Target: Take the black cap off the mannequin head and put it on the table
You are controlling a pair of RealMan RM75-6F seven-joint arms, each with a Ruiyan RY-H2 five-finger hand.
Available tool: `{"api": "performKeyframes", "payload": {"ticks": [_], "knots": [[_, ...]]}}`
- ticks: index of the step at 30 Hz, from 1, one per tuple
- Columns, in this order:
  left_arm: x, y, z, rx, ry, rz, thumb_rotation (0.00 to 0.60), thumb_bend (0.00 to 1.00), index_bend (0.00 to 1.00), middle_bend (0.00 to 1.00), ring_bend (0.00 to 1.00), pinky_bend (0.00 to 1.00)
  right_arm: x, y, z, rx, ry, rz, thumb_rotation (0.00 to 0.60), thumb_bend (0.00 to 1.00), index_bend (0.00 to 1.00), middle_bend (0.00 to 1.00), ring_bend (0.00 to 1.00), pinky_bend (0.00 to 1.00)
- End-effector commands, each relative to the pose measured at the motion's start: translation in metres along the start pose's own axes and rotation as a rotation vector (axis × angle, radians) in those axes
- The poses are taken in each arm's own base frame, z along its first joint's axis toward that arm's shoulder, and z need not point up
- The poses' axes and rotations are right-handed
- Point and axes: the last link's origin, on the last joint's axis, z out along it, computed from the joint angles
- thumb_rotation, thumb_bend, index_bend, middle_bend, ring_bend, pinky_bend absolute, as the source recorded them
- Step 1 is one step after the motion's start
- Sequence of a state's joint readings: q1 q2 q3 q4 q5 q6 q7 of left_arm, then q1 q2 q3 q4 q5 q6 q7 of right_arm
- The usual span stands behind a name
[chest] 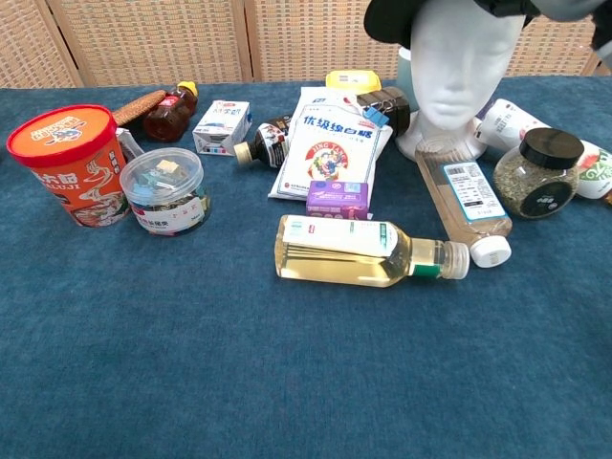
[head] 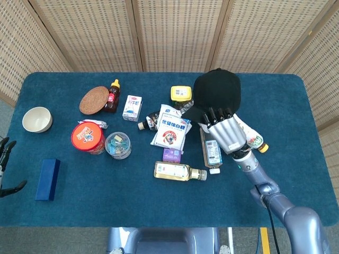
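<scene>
Reaching in from the near side, the right robot hand (head: pixel 226 132) has its dark fingertips (head: pixel 218 114) laid against the near edge of the black cap (head: pixel 218 90); whether they actually pinch the fabric I cannot tell. The cap sits on the white mannequin head (chest: pixel 466 57), brim (head: pixel 194 113) pointing left. Best approach, I judge: secure the rim first, then lift straight up so the head does not tip onto the spice jar (chest: pixel 537 172) and bottles (chest: pixel 363 251) beside it. The left robot hand (head: pixel 6 166) idles, fingers apart, at the bench (head: pixel 159 203) edge.
</scene>
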State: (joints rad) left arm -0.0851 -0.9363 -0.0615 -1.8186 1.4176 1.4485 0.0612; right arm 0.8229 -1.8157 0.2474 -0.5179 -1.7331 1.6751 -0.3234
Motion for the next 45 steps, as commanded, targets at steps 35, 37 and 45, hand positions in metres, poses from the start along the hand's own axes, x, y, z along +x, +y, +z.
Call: {"api": "performKeyframes", "payload": {"ticks": [35, 37, 45], "knots": [[0.002, -0.008, -0.001, 0.016, -0.010, -0.014, 0.600, 0.14, 0.00, 0.00, 0.00, 0.05, 0.061, -0.048, 0.082, 0.049, 0.294, 0.077, 0.600, 0.51, 0.71, 0.75, 0.74, 0.87], [0.004, -0.010, -0.002, 0.017, -0.009, -0.019, 0.600, 0.14, 0.00, 0.00, 0.00, 0.05, 0.065, -0.068, 0.079, 0.068, 0.280, 0.118, 0.600, 0.51, 0.71, 0.75, 0.74, 0.87], [0.008, -0.015, -0.005, 0.024, 0.004, -0.038, 0.600, 0.14, 0.00, 0.00, 0.00, 0.05, 0.053, -0.118, 0.064, 0.140, 0.195, 0.142, 0.600, 0.52, 0.71, 0.74, 0.73, 0.86]]}}
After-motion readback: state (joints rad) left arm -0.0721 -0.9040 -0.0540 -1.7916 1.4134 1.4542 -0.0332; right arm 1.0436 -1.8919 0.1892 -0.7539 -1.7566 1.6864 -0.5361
